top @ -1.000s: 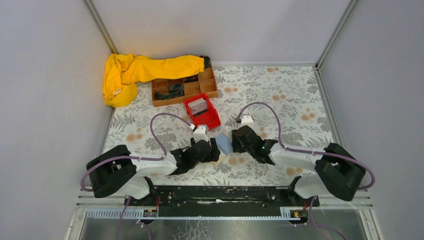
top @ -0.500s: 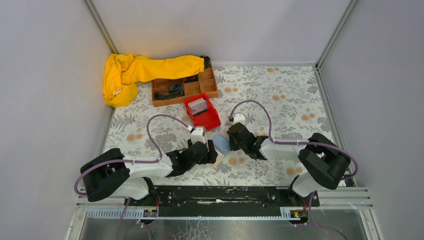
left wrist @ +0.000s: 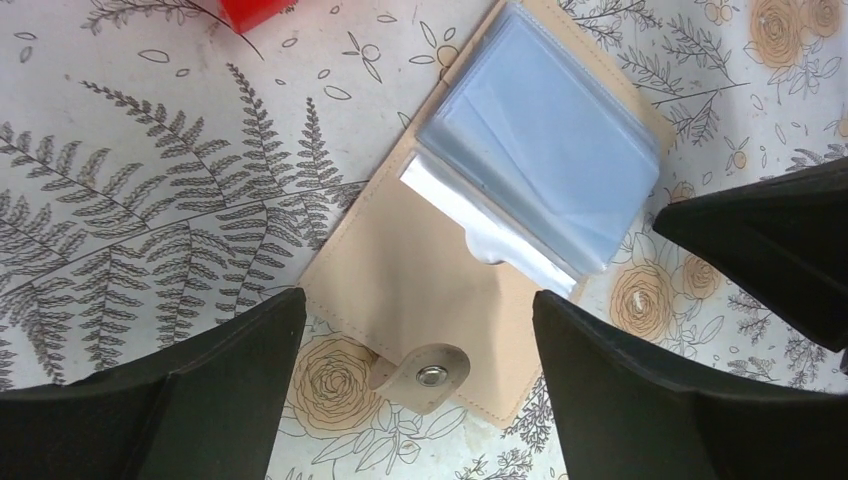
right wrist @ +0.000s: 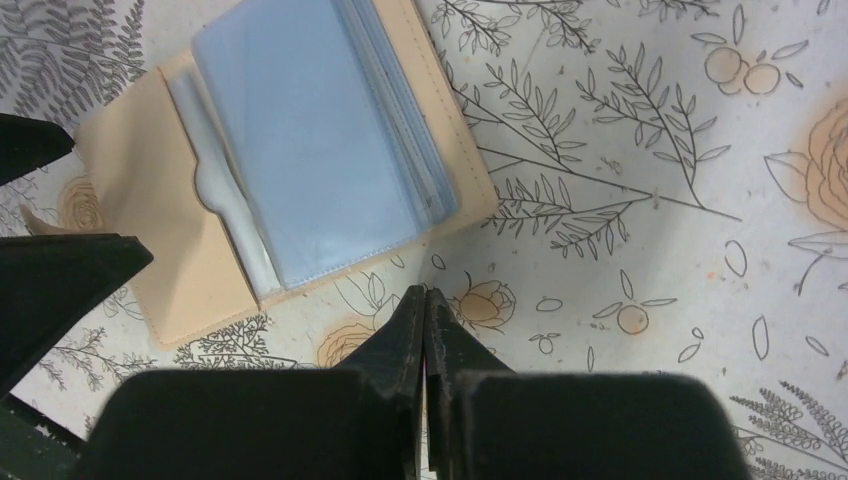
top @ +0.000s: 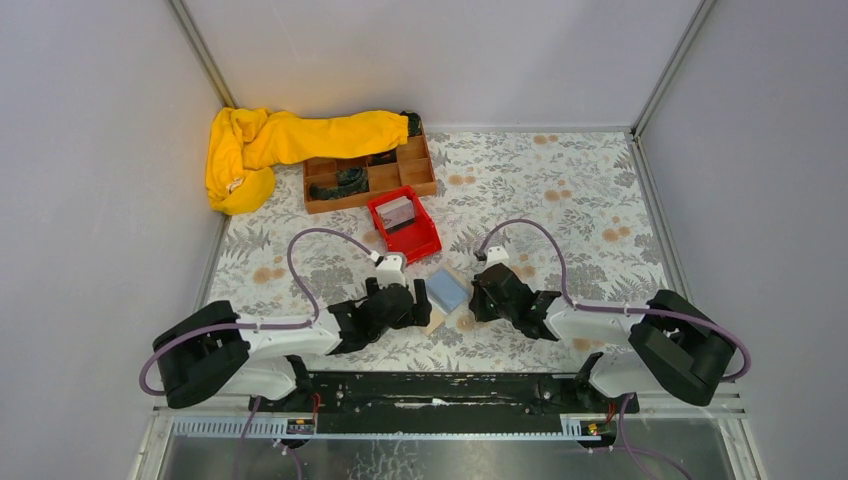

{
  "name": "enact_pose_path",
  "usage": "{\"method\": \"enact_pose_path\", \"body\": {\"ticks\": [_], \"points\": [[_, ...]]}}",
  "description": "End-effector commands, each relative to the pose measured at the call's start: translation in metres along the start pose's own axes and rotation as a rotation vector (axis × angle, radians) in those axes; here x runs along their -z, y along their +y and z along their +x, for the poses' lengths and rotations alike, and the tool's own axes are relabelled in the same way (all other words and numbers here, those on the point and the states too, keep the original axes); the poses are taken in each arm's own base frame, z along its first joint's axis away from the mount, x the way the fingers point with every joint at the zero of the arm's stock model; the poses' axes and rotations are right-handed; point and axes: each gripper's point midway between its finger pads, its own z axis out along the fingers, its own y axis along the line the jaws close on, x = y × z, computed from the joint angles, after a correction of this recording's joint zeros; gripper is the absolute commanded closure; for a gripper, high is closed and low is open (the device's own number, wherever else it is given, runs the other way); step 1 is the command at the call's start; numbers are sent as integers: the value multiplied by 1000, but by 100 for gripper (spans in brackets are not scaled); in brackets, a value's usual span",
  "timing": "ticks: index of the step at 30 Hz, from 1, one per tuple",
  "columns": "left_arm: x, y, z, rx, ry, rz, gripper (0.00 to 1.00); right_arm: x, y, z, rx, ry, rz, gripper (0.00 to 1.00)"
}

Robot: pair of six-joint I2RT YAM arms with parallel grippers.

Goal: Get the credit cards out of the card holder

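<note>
One card holder [left wrist: 400,270] lies spread open on the counter [top: 560,190], tan inner side up, between the two claws. Its stack of clear sleeves [left wrist: 540,140] is fanned over the far half, and its snap tab [left wrist: 432,375] points toward the left arm. The sleeves look pale blue. Whether any credit cards sit inside them cannot be told from these views.

The left claw [left wrist: 418,300] hovers over the tab end with its fingers spread wide on either side of the tan flap, gripping nothing. The right claw [right wrist: 424,300] is pinched fully shut just beside the holder's long edge, with nothing visible between its fingertips.

Farther back, a red bin [top: 425,245] holds what looks like a greyish card [top: 398,211]. Behind it are a wooden compartment tray [top: 370,180] and a yellow cloth [top: 290,140].

The step in hand looks like the setup for an extraction: the holder is open, but no card is in either claw. The next move probably calls for the left claw to press down on the tan flap so the soft holder cannot slide. The right claw would then reopen, work a fingertip into a sleeve's notch and draw a card out along the sleeve. Slippery plastic and a thin card edge make a missed pinch likely.
</note>
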Motion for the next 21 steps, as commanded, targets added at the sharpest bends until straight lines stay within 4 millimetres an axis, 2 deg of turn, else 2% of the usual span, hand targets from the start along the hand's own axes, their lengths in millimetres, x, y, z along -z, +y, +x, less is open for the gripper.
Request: {"method": "enact_pose_path", "body": {"ticks": [1,6,10,12,13,14,17,18,19,21], "points": [[3,1,-20,-4,-60,-23,6,8,4,5,-31,4,-30,100],[10,-11,-27,13,-63,25,2,15,2,-10,-33,-53,-17,100],[13,-18,-29,49,-67,54,9,17,-1,-34,36,-107,33,100],[13,-16,-28,61,-69,46,20,14,2,-48,70,-111,50,100],[13,-15,-27,68,-69,42,29,12,5,-55,79,-117,51,100],[12,-14,-26,77,-69,38,41,9,8,-61,86,-122,47,100],[11,-9,-20,87,-59,28,83,0,20,-79,102,-132,45,100],[11,-8,-18,89,-54,26,92,-4,23,-84,105,-131,48,100],[10,-7,-16,90,-49,25,98,-8,26,-89,108,-135,52,100],[10,-5,-12,91,-41,22,100,-20,33,-99,113,-135,55,100]]}}
